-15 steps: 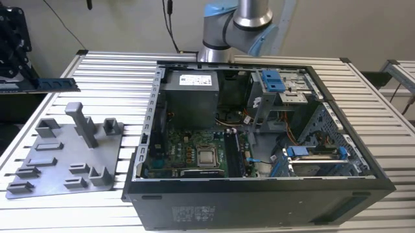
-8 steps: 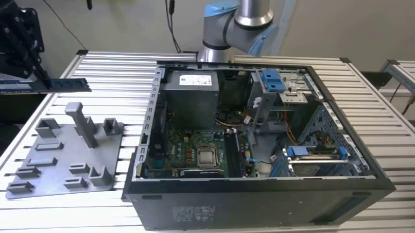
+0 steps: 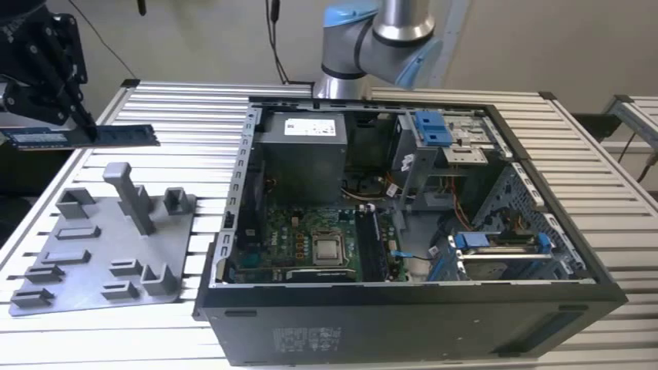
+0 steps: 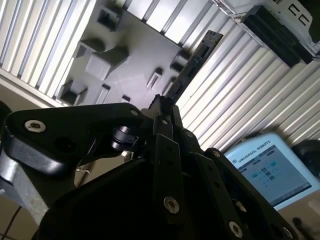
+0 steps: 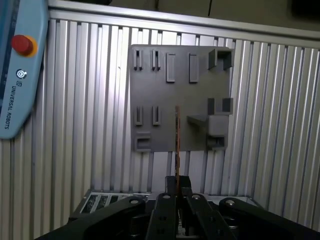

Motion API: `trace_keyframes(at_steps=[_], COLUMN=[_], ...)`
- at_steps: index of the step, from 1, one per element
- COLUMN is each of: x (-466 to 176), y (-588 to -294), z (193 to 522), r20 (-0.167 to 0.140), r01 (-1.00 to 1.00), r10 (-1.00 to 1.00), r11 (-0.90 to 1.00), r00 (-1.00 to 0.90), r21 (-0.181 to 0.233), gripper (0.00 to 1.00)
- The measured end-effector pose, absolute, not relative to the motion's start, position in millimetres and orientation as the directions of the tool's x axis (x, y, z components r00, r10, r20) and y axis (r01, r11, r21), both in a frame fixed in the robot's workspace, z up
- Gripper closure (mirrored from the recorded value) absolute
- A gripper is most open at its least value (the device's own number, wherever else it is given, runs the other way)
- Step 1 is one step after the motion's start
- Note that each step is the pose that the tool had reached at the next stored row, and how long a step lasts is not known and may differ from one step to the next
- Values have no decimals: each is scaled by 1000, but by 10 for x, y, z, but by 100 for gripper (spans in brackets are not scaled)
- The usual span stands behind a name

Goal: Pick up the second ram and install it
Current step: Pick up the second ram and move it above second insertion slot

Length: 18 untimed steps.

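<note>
End effector (image 3: 88,127) pinches the second ram (image 3: 125,135) near its middle, holding it level above the grey fixture plate (image 3: 98,258); an open computer case (image 3: 411,316) stands beside that plate.

Ribbed metal table (image 3: 196,108), matt plastic holder (image 3: 92,239)

Soft, even light fills the room, and the slatted table (image 3: 185,108) shines pale. In the first wrist view there is strong glare on the slats just beside the grey holder plate (image 5: 165,125), whose posts give only faint shadows. The inside of the computer case (image 3: 411,331) is dim.
</note>
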State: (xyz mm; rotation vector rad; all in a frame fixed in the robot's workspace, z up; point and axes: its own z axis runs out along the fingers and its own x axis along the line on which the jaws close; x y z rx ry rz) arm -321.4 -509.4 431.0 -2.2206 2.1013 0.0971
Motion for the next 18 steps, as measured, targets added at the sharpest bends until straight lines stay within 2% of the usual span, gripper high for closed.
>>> trace_keyframes(at_steps=[18], x=[-2893], y=[-5094], z=[4306], r20=[-103], r01=[-998], r10=[-993], r11=[-54], r00=[56], r21=[-16], gripper=[86])
